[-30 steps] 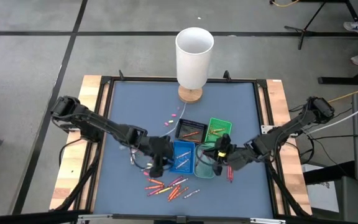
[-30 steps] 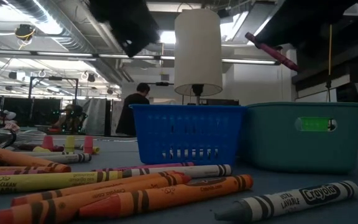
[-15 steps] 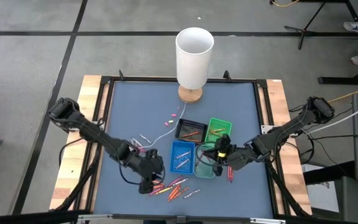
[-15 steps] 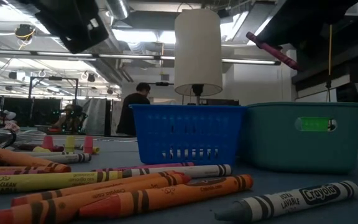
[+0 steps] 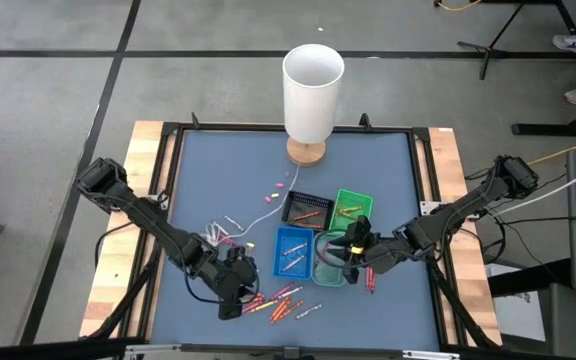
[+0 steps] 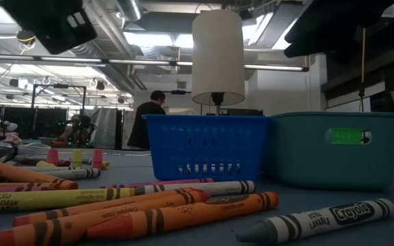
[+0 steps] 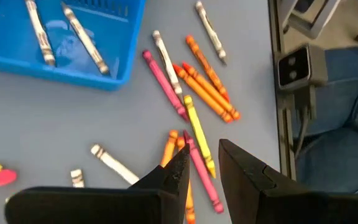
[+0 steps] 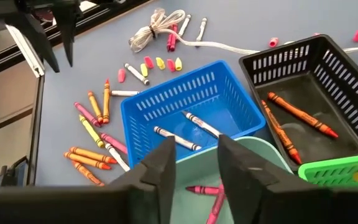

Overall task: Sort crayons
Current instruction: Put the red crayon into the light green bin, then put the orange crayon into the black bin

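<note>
right wrist view: blue tray [image 8: 191, 102] holds two crayons [image 8: 185, 127]; black tray [image 8: 303, 87] two; both grippers' jaws apart.

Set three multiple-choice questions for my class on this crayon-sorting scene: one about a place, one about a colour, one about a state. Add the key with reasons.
1. Where is the right pincer?
A. Beyond the table's edge
B. Over the teal tray
C. Down on the floor

2. What colour are the crayons lying in the blue tray?
A. Orange
B. Pink
C. Pale grey

3. What state is the left pincer in?
A. Open, holding nothing
B. Shut on a yellow stick
C. Shut on a tray's rim

Key:
1 B, since the right wrist view looks down past its fingers into the teal tray.
2 C, since both wrist views show two pale grey sticks there.
3 A, since its fingers stand apart above the loose crayons, which show through the gap.
</note>
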You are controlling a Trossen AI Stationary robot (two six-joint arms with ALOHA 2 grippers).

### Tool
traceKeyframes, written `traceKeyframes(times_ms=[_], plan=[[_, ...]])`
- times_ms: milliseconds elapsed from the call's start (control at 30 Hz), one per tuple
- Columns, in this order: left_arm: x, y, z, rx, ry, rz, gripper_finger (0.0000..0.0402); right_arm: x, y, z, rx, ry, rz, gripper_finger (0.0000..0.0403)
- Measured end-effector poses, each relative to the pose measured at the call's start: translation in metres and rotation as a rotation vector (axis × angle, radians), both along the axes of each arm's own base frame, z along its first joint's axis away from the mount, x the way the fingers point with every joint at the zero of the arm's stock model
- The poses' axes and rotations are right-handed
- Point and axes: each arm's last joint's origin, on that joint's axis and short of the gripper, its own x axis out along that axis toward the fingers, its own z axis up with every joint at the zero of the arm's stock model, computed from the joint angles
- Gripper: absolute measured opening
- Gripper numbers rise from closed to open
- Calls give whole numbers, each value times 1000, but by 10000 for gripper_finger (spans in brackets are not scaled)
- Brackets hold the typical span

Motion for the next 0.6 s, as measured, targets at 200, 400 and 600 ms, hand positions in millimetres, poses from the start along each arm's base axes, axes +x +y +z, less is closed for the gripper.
traceKeyframes(times_ms=[200,400,600], plan=[[-10,-12,-1,14,15,-42,71,0,0,0,-3,-1,-4,148],[-24,-29,-1,22,1,-75,71,0,0,0,-5,-2,-7,149],[-38,-44,0,82,-52,-83,71,0,1,0,12,9,20,150]])
